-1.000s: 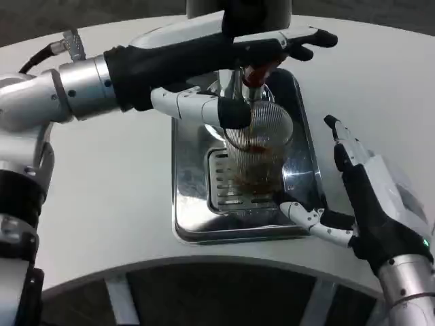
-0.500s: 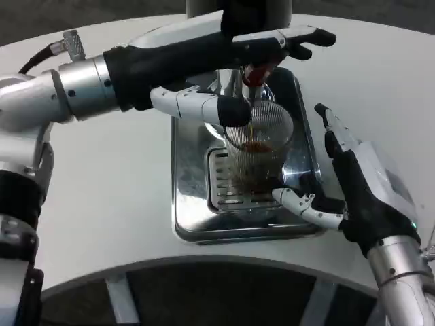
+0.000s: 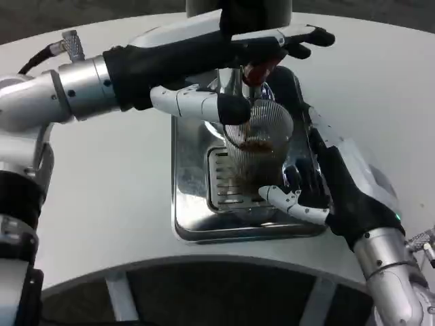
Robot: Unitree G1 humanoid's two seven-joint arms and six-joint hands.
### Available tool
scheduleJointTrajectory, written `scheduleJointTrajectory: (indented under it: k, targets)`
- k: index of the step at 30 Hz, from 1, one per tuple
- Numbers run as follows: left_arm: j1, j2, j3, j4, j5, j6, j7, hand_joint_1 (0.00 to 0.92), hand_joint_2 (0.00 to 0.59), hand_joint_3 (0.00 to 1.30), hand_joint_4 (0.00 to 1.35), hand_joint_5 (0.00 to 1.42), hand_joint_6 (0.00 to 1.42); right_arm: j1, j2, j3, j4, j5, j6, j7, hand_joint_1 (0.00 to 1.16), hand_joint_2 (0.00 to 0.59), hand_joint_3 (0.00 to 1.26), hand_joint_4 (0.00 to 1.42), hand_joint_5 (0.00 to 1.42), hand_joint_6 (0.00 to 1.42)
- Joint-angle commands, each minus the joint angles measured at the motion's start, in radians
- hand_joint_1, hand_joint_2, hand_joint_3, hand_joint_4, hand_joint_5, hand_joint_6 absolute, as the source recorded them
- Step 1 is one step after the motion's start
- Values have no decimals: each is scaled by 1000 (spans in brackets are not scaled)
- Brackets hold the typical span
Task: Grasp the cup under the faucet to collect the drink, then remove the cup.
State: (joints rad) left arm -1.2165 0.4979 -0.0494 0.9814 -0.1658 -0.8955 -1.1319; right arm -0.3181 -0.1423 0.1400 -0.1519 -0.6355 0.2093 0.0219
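Note:
A clear ribbed cup (image 3: 258, 153) stands on the grille of the silver drip tray (image 3: 194, 221), right under the faucet (image 3: 253, 72) with its red lever. Brown drink fills the cup partway. My left hand (image 3: 224, 51) lies stretched over the lever from the left, fingers straight, and its thumb (image 3: 200, 104) reaches to the cup's rim. My right hand (image 3: 326, 183) is open at the cup's right side. Its fingers are spread beside the cup and its thumb (image 3: 291, 203) sits in front of the base. I cannot tell whether they touch the glass.
The dispenser's dark column (image 3: 238, 8) rises behind the faucet. The white round table (image 3: 102, 176) spreads to both sides, and its front edge curves just below the tray. My left forearm (image 3: 75, 88) crosses above the table's left half.
My right hand has moved left and forward from the table's right side to the cup. The drink has risen in the cup. The left hand stays on the lever.

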Motion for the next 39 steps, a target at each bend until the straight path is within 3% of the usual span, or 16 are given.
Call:
scheduleJointTrajectory:
  k: [1,19,39]
  targets:
    - [49,16,-15,13,35,2,-23,0,39,83,0,74,0,-20,-4,7,24,19,-1,-12,610,216,0,0,0,0]
    - [45,19,-25,18,49,-26,-19,0,40,76,0,83,0,-67,-9,30,83,45,-3,-34,613,216,0,0,0,0]
    - [42,18,-33,19,61,-28,-5,0,40,76,0,76,0,-124,12,52,162,63,-4,-67,614,209,0,0,0,0]
